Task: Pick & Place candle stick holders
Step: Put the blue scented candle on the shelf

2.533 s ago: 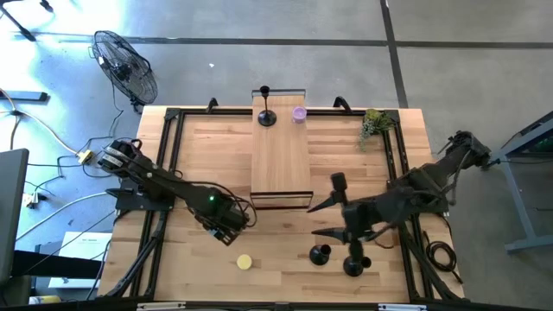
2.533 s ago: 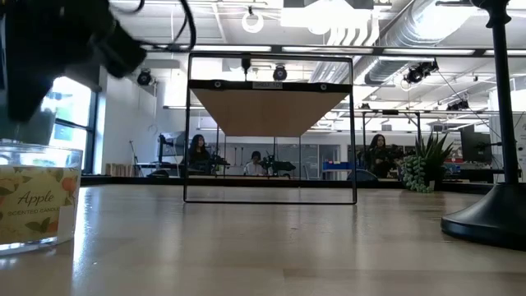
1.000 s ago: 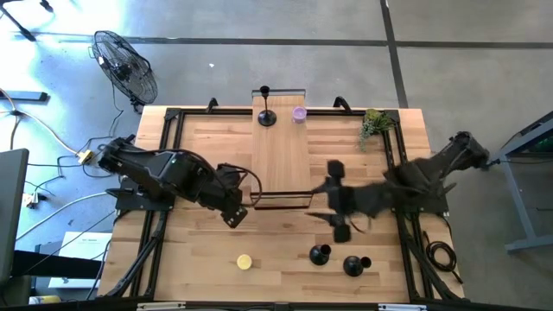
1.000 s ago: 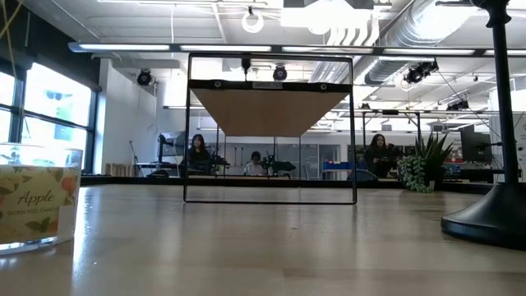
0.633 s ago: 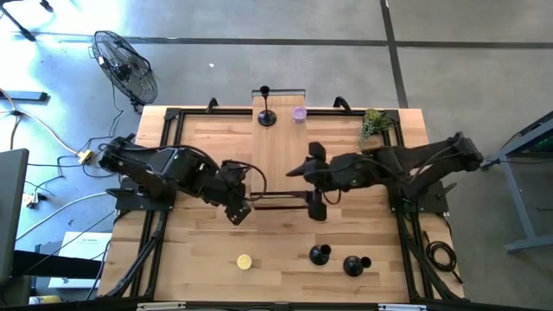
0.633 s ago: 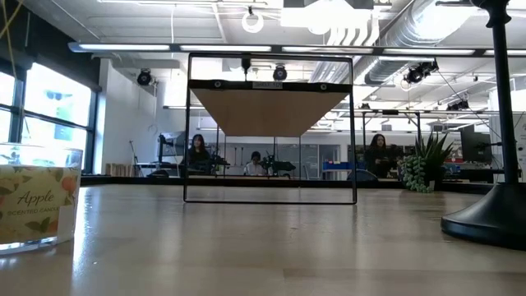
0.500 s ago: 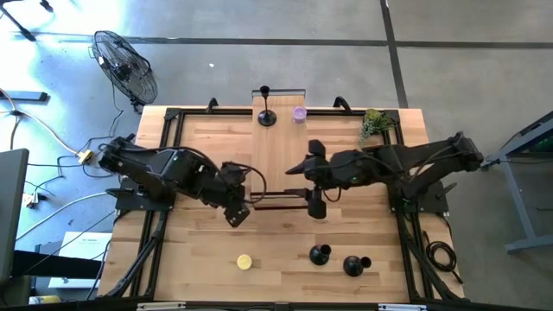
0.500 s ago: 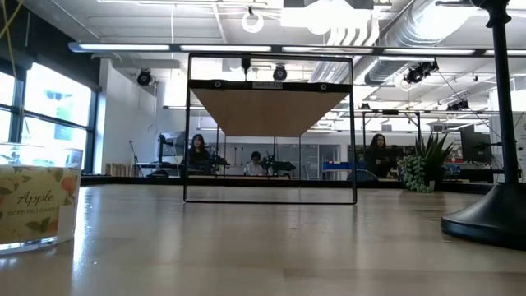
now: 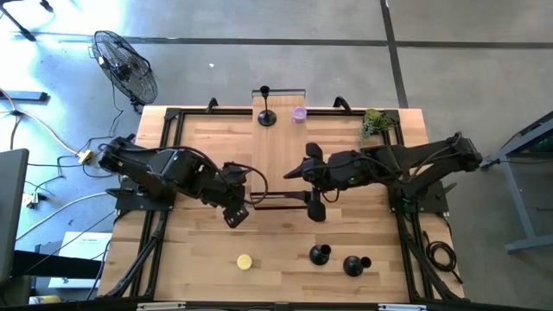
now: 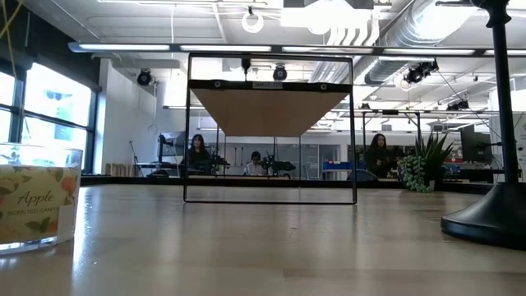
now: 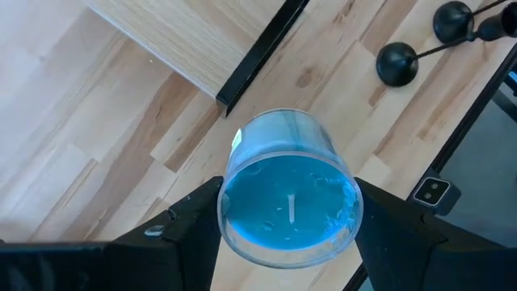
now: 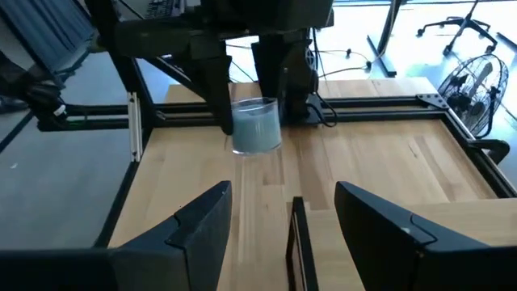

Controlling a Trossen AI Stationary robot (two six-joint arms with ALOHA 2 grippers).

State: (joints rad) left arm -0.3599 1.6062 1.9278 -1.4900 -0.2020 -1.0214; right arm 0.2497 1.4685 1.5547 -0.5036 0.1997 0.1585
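Observation:
Two black candle stick holders (image 9: 320, 253) (image 9: 354, 264) stand on their round bases near the table's near edge; they also show in the left wrist view (image 11: 397, 65). A third holder (image 9: 266, 117) stands on the raised wooden shelf (image 9: 281, 160). My left gripper (image 9: 235, 207) is shut on a glass jar with a blue candle (image 11: 291, 190), left of the shelf's near end. My right gripper (image 9: 304, 181) is open and empty at the shelf's near right corner, its fingers (image 12: 202, 230) wide apart and pointing toward the left gripper. My left gripper pinches the jar between its two fingers, one on each side of the glass wall (image 11: 230, 202). The fingers (image 12: 220, 97) come from above, pointing down. The jar (image 12: 257, 125) stays upright, open top up, and appears lifted clear of the table.
A yellow-labelled candle jar (image 9: 244, 261) stands near the front edge, close in the low view (image 10: 37, 197). A purple candle (image 9: 299, 113) is on the shelf's far end. A small plant (image 9: 373, 123) is at the far right. People sit in the room behind (image 10: 199, 152).
My right gripper has swung from above the two near holders toward the table's left and far side, up to the shelf's near right corner, staying open. My left gripper has lifted the jar higher and moved it a little sideways.

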